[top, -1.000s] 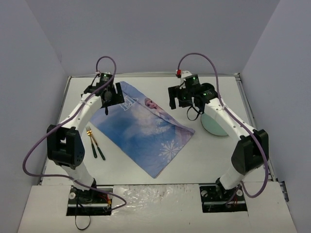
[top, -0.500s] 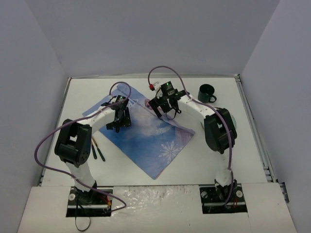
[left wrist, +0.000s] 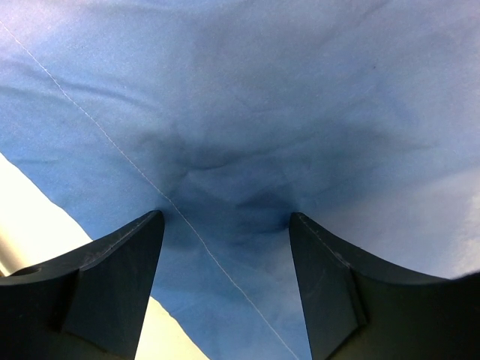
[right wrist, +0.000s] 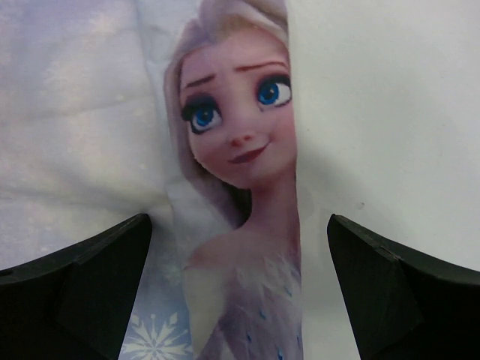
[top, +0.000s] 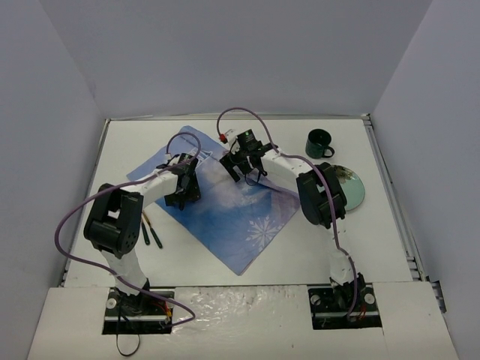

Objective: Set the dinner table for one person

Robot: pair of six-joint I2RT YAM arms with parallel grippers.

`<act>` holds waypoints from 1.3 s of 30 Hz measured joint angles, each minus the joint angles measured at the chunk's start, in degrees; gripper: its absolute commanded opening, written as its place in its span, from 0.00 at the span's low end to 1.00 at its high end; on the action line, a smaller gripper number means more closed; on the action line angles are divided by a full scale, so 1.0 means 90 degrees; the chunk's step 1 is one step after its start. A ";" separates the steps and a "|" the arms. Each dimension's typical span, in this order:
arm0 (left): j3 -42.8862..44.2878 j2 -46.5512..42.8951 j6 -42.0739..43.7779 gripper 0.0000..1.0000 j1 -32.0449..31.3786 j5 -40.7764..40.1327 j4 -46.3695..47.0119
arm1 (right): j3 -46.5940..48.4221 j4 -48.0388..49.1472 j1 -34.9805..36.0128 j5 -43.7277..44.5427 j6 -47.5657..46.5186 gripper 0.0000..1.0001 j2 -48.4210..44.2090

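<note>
Cloth (top: 232, 217), blue with snowflakes and a cartoon girl's face, lies slantwise across the middle of the dinner table (top: 352, 232), the big white top that fills the booth from wall to wall under both arms. The left gripper (left wrist: 225, 217) is down at the cloth's left part, near its long edge. From its wrist view the jaws stand apart with nothing clasped, and the fabric between the two fingers is puckered into small creases, so the tips look to be pressing on it. A strip of bare table shows just beside the left finger there. The right gripper (right wrist: 238, 221) hangs over the far right side of the cloth, jaws spread wide and empty, straddling the edge where the printed face meets the white top. Whether its tips touch the fabric I cannot tell. A dark green mug (top: 319, 142) stands upright near the far right of the table, well apart from the cloth. A pale round plate (top: 354, 192) lies nearer, partly hidden behind the right arm. Two dark-handled pieces of cutlery (top: 155, 235) lie on the bare top just left of the cloth, half covered by the left arm.
</note>
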 measured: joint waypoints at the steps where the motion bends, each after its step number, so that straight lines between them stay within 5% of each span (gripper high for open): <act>1: -0.0026 -0.0011 -0.0013 0.62 0.0000 0.0011 0.0045 | 0.0003 0.0011 -0.0055 0.0004 0.0006 1.00 0.0001; 15: -0.0224 -0.0096 -0.0074 0.60 0.0000 0.0081 0.0323 | 0.0433 -0.0020 -0.1382 0.0789 0.0148 0.99 0.0099; 26: -0.0179 -0.0095 -0.0026 0.60 0.0000 0.0093 0.0267 | 0.0338 -0.0111 -0.1123 0.0613 0.0543 0.98 -0.0619; 39: -0.0090 -0.0055 0.0080 0.60 0.0047 0.0089 0.0125 | -0.2948 0.0592 -0.0497 0.0229 0.2495 0.96 -0.2888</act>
